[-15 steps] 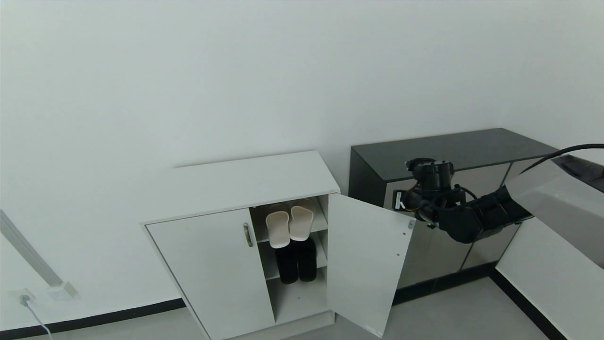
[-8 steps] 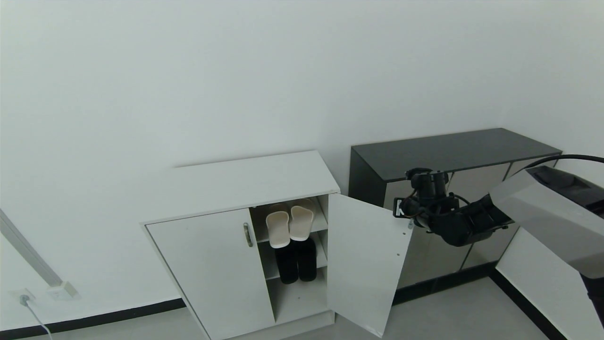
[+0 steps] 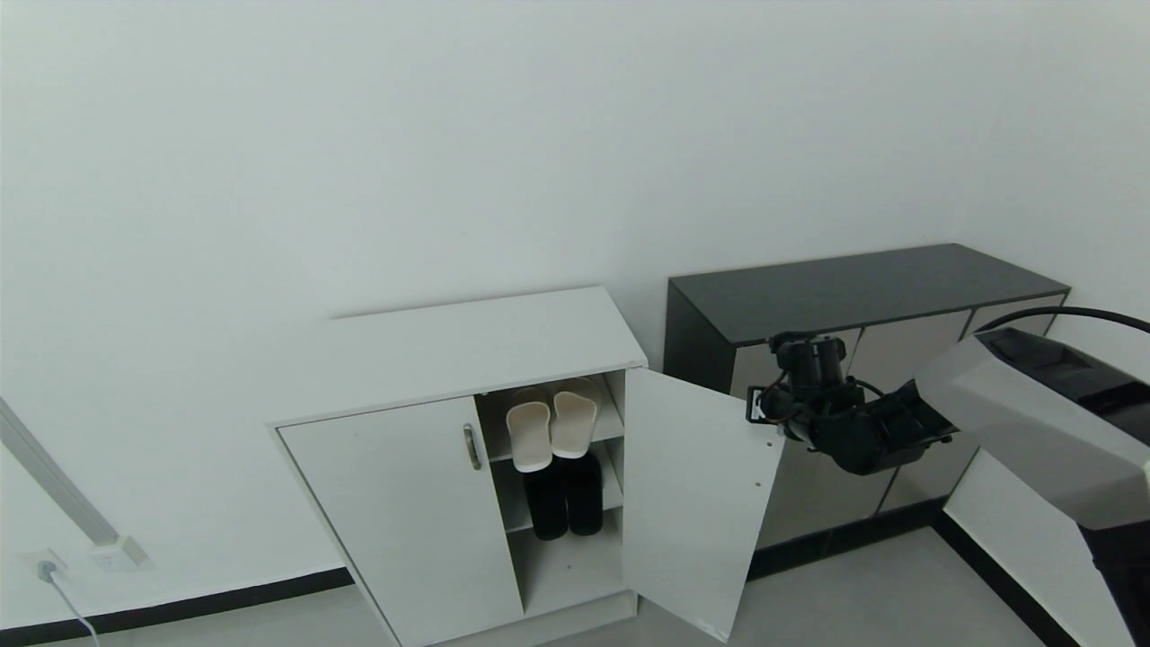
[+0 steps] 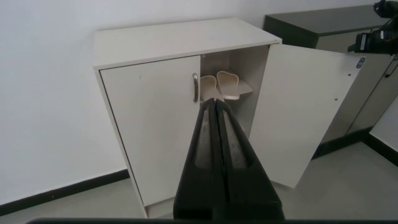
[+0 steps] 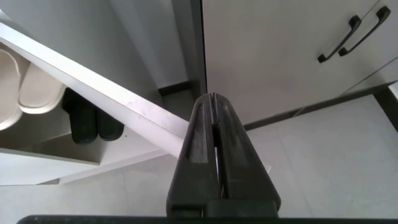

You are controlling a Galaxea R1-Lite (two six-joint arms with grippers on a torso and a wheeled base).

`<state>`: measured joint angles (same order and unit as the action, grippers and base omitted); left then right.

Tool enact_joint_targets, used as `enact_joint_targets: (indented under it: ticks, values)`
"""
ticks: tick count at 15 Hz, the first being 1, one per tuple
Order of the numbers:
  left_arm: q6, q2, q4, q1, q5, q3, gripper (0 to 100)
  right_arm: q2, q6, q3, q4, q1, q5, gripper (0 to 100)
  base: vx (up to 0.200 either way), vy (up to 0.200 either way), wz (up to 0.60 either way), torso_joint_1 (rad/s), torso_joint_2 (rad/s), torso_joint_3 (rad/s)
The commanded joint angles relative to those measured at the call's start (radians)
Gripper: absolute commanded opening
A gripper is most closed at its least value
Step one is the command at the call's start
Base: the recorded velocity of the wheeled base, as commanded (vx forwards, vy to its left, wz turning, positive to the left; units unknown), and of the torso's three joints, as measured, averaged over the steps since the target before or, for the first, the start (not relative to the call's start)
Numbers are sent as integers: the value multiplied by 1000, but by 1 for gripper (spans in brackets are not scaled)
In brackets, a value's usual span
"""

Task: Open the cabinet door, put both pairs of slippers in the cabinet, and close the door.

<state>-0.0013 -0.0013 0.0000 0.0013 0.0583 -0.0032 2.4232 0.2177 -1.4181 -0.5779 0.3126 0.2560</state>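
Right gripper (image 5: 212, 99): fingers (image 5: 200, 134) pressed flat together, nothing between them, tips at the free edge of the open cabinet door (image 3: 696, 485), up near its top outer corner; contact with the panel cannot be told. Left gripper (image 4: 215, 107): also clamped on nothing, held well back, aimed at the seam between the two doors. Open door swung out toward the right gripper, inner face plain white. Beyond the door edge, inside the cabinet (image 3: 467, 346), cream slippers (image 3: 550, 429) on the upper shelf and, directly below them, black slippers (image 3: 564, 499) on the middle shelf. Each pair lies side by side, long axes running from the opening to the back, near ends at the shelf front; toe or heel cannot be told. Cream pair pale, smooth; black pair matte. Other door (image 3: 404, 512) shut, with a short upright metal handle (image 3: 472, 447). Behind the right gripper, a dark-topped sideboard (image 3: 853, 283) with grey fronts. Pale grey floor (image 3: 853, 593), white wall (image 3: 449, 135) with black skirting, wall socket (image 3: 45, 568) with cable far beyond the shut door.
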Motion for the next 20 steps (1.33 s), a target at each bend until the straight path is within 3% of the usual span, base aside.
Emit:
enact_joint_targets:
  ticks: [1,10,17,20]
  values:
    - [0,1,0,0,0,0,0,7,0,-1,1,0,0,0,0,0,0,0,0,0]
    - [0,1,0,0,0,0,0,-38,-1,65,4,37,2,0,0,0,0,0,0,0]
    - [-3,1,0,0,0,0,0,-213,0,274,-4,234,2,0,0,0,0,0,0,0]
    - [-3,1,0,0,-2,0,0,-273,3,312,-19,275,6,0,0,0,0,0,0,0]
